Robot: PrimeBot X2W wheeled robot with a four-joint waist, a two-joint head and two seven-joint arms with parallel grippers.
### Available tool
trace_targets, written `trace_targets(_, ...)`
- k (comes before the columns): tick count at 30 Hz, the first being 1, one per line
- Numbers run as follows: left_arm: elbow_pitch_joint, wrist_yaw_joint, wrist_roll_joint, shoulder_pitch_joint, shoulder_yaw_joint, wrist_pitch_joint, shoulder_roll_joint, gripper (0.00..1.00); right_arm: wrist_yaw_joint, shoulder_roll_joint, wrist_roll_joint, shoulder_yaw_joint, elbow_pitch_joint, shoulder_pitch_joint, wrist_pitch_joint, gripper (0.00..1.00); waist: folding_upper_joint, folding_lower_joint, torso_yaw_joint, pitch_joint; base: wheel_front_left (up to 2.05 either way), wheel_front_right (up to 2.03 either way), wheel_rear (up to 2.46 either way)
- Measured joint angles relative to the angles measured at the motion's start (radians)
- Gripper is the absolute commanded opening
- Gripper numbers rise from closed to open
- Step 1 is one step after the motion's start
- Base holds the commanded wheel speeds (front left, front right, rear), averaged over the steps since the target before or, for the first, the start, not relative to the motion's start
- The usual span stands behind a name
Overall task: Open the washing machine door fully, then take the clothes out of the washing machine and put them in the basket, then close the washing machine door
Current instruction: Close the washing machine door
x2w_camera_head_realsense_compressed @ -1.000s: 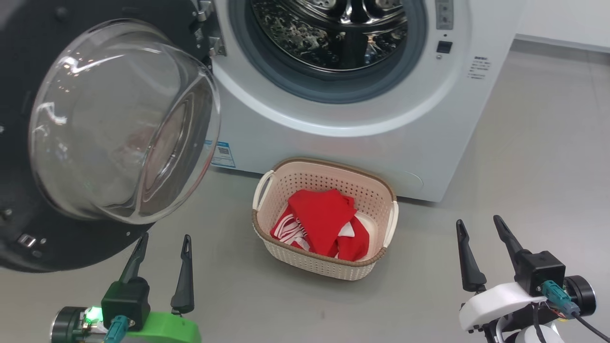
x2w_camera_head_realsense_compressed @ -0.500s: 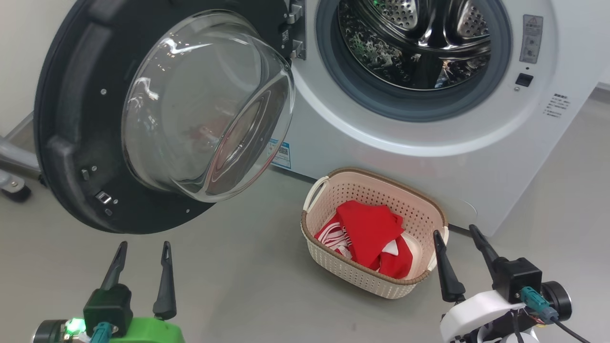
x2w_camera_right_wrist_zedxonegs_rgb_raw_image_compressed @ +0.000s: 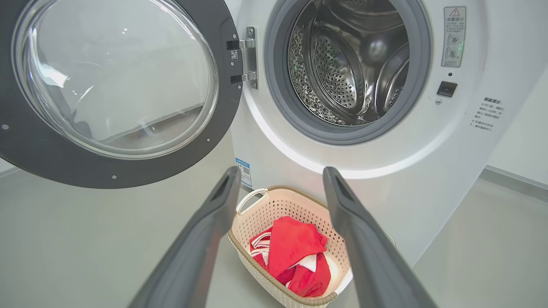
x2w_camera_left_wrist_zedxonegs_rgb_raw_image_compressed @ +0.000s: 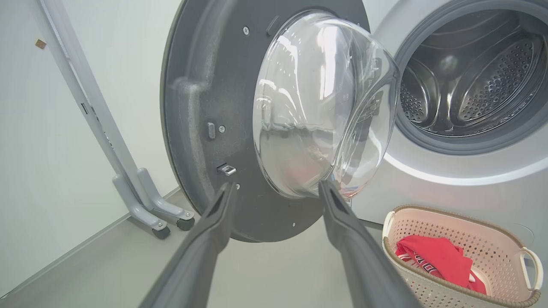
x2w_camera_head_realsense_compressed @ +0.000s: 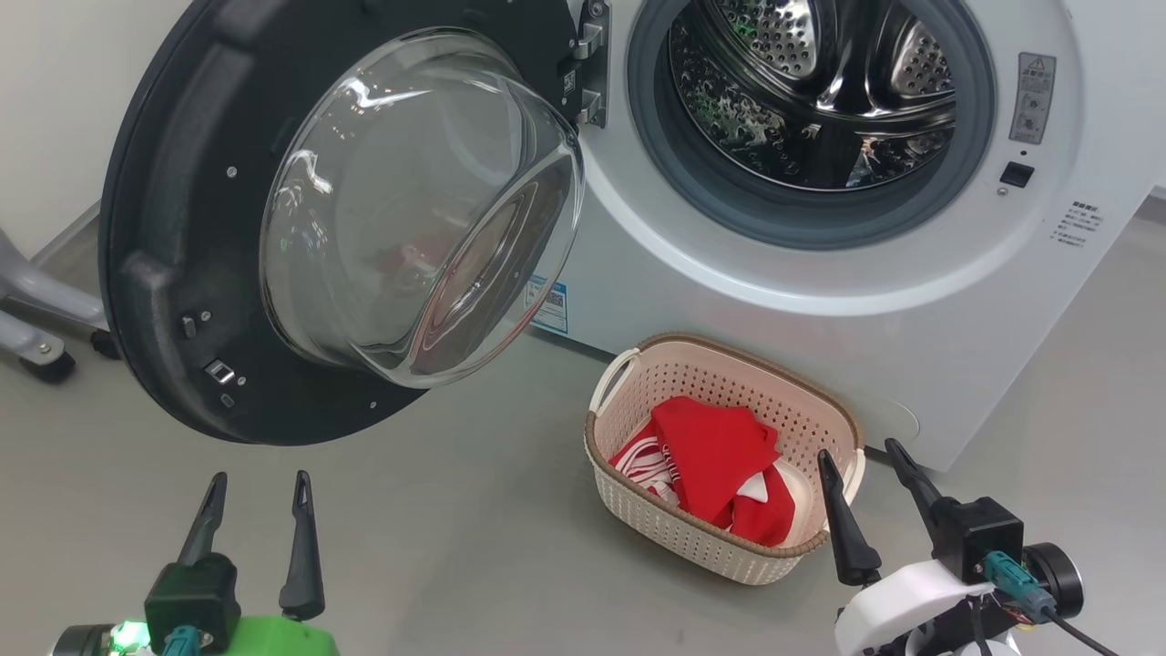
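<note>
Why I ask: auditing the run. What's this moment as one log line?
washing machine door open | clothes in basket | left gripper open | right gripper open | pending: close door

**Clearances before the machine front.** The large round black-rimmed washing machine door (x2w_camera_head_realsense_compressed: 164, 301), its clear glass bowl bulging forward, stands swung wide on its hinge and walls off the space left of the big white front-loading washing machine (x2w_camera_head_realsense_compressed: 774, 319). The grey rubber-ringed round port (x2w_camera_head_realsense_compressed: 802, 223) lies open to the perforated steel drum (x2w_camera_head_realsense_compressed: 765, 118). Below it, the small cream perforated plastic basket (x2w_camera_head_realsense_compressed: 683, 533), holding bright red striped clothes (x2w_camera_head_realsense_compressed: 720, 456), occupies the grey floor (x2w_camera_head_realsense_compressed: 474, 547) just before the machine's base. Bare floor runs between door and basket. The left gripper (x2w_camera_head_realsense_compressed: 260, 476), fingers spread, sits below the door's lower rim. The right gripper (x2w_camera_head_realsense_compressed: 856, 448), likewise spread, sits near the basket's right end. Grey castored frame legs (x2w_camera_head_realsense_compressed: 27, 337) stand beyond the door, by the wall.
</note>
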Motion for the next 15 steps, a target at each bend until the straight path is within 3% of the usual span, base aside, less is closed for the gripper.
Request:
trace_targets(4,0.0,0.0,0.0,0.004,0.001,0.005,0.0,1.0,0.0,0.004,0.0,0.0,0.003,0.0,0.0,1.0,0.0,0.0,-0.001,-0.003,0.0,0.0,0.0)
trace_targets(5,0.0,0.0,0.001,0.004,0.003,0.01,0.0,0.72,0.0,0.005,0.0,0.0,0.003,0.0,0.0,1.0,0.0,0.0,-0.001,-0.004,0.0,0.0,0.0)
trace_targets(7,0.001,0.0,0.001,0.007,0.009,0.013,-0.001,0.0,0.0,0.006,0.0,0.0,0.004,0.0,0.0,1.0,0.0,0.0,-0.002,-0.006,0.0,0.0,0.0)
trace_targets(12,0.0,0.0,-0.001,0.013,0.013,0.014,-0.002,0.0,-0.001,0.007,0.0,0.0,0.005,0.0,0.0,1.0,0.0,0.0,-0.003,-0.008,0.0,0.0,0.0)
trace_targets(15,-0.016,-0.001,-0.055,0.013,0.014,0.013,-0.008,0.0,-0.001,0.008,0.0,0.0,0.005,0.0,0.0,1.0,0.0,0.0,-0.004,-0.008,0.0,0.0,0.0)
